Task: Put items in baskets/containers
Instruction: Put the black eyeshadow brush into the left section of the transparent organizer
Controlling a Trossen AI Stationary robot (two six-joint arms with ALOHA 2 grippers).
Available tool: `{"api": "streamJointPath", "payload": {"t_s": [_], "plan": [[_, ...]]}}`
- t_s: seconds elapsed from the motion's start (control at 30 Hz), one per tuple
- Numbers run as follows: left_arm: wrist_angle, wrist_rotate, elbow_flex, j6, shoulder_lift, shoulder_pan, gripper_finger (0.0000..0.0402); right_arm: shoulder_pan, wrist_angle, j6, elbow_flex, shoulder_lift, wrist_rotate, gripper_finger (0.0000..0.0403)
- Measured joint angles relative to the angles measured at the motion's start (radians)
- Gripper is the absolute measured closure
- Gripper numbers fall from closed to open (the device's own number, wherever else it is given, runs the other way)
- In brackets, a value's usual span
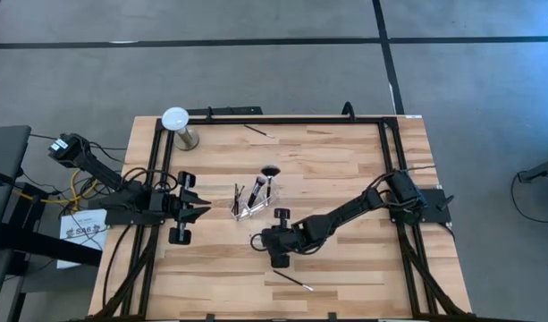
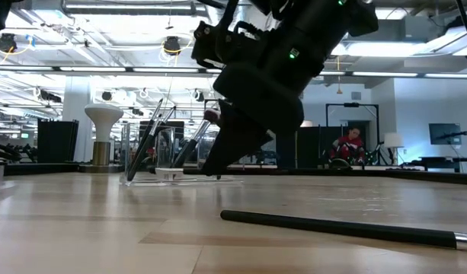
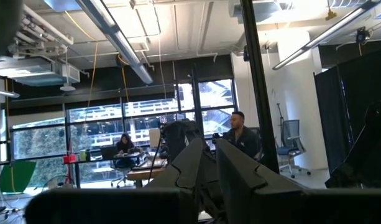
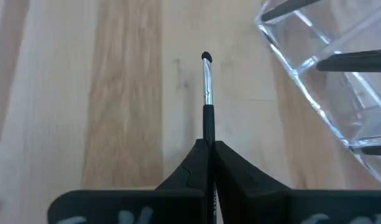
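A clear cup (image 1: pixel 249 211) stands mid-table with several brushes leaning in it; the cup's wall (image 4: pixel 327 74) also shows in the right wrist view. A black fan-headed brush (image 1: pixel 270 171) pokes out toward the far side. My right gripper (image 4: pixel 209 146) sits just near of the cup (image 2: pixel 161 156), shut on a thin brush (image 4: pixel 207 93) with a black handle, silver ferrule and small dark tip. Single brushes lie near the far edge (image 1: pixel 258 131) and the near edge (image 1: pixel 296 281). My left gripper (image 1: pixel 198 211) waits left of the cup, fingers slightly apart, holding nothing. My right gripper pinches the thin brush's black handle (image 4: pixel 208 132) between its two fingers, which lie along the brush. The fingers slant down toward the table. The ferrule and bristle tip (image 4: pixel 206 58) stick out ahead of the fingertips over the wood; the handle's back end is hidden between the fingers.
A white-domed stand (image 1: pixel 177 125) stands at the far left corner. A black frame (image 1: pixel 385 152) runs round the table's edges. The near loose brush (image 2: pixel 340 226) lies across the low view's foreground. Bare wood lies to the right of the cup.
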Motion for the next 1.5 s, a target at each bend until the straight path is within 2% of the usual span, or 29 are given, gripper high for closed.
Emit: {"api": "streamJointPath", "payload": {"t_s": [0.33, 0.5, 0.67, 0.9, 1.03, 1.23, 1.4, 1.5], "plan": [[-0.049, 0.000, 0.000, 0.042, 0.003, 0.000, 0.0356, 0.036, -0.016, 0.000, 0.002, -0.093, 0.104, 0.0401], [-0.073, 0.000, 0.000, 0.033, 0.003, 0.000, 0.0356, 0.084, -0.010, -0.007, -0.032, -0.150, 0.220, 0.0401], [-0.077, 0.001, 0.000, -0.002, 0.003, 0.000, 0.0359, 0.119, 0.024, 0.024, -0.125, -0.236, 0.335, 0.0401], [-0.079, 0.004, 0.000, -0.012, 0.019, 0.008, 0.0367, 0.150, 0.059, 0.132, -0.304, -0.384, 0.433, 0.0401], [-0.076, 0.038, 0.000, -0.069, 0.044, 0.061, 0.0368, 0.185, 0.140, 0.159, -0.422, -0.469, 0.502, 0.0401], [-0.081, 0.228, 0.013, -0.231, 0.131, 0.204, 0.0368, 0.235, 0.334, 0.144, -0.572, -0.574, 0.617, 0.0401], [-0.081, 0.328, 0.063, -0.275, 0.266, 0.283, 0.0368, 0.260, 0.606, 0.031, -0.680, -0.618, 0.654, 0.0400], [-0.081, 0.359, 0.099, -0.243, 0.352, 0.302, 0.0368, 0.261, 0.802, -0.061, -0.740, -0.620, 0.648, 0.0400]]}}
